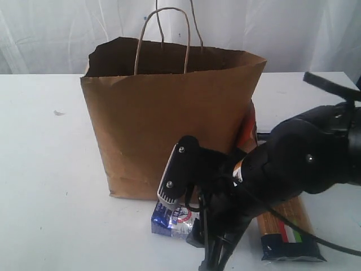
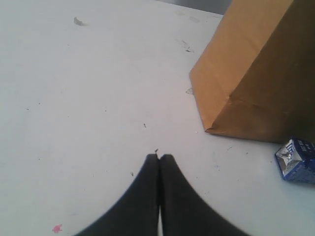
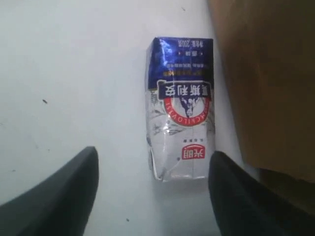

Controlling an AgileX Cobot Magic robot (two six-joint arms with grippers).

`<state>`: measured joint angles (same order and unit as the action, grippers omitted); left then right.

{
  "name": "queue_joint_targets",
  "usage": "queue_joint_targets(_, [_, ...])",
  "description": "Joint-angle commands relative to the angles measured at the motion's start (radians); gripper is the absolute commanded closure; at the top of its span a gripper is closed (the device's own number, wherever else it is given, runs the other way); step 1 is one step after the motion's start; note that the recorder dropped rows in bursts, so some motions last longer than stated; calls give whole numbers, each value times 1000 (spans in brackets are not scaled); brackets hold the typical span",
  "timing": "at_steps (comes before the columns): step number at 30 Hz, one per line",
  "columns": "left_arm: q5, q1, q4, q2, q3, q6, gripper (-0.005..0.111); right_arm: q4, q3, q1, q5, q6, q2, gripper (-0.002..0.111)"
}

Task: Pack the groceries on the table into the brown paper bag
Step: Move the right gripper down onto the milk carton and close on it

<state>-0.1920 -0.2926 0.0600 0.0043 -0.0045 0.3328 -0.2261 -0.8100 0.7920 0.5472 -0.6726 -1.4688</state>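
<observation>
Right gripper [image 3: 153, 156]: jaws apart, hanging over the small blue-white carton [image 3: 179, 128], which sits between the two fingers. The carton lies flat on the white table [image 1: 51, 169], just beside the foot of the upright brown paper bag [image 1: 169, 113]. The long spaghetti packet [image 1: 290, 231] lies nearby, partly hidden by the right arm. Left gripper [image 2: 160, 158]: fingers pressed together, holding nothing, above the table.

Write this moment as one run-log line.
right gripper: open, pointing at carton | left gripper: shut, empty | bag: upright | spaghetti packet: unpacked
</observation>
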Motion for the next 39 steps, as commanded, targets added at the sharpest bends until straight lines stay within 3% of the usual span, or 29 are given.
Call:
queue_joint_targets(1, [10,2,-1,-4,5,4,107,17,-7,5,-73,-5,-41,48])
queue_joint_targets(9, [10,2,-1,-4,5,4,107,17,-7,5,-206,4,-68,46])
queue_joint_targets(39, [10,2,-1,-4,5,4,107,2,-7,14,-231,-4,-299,46])
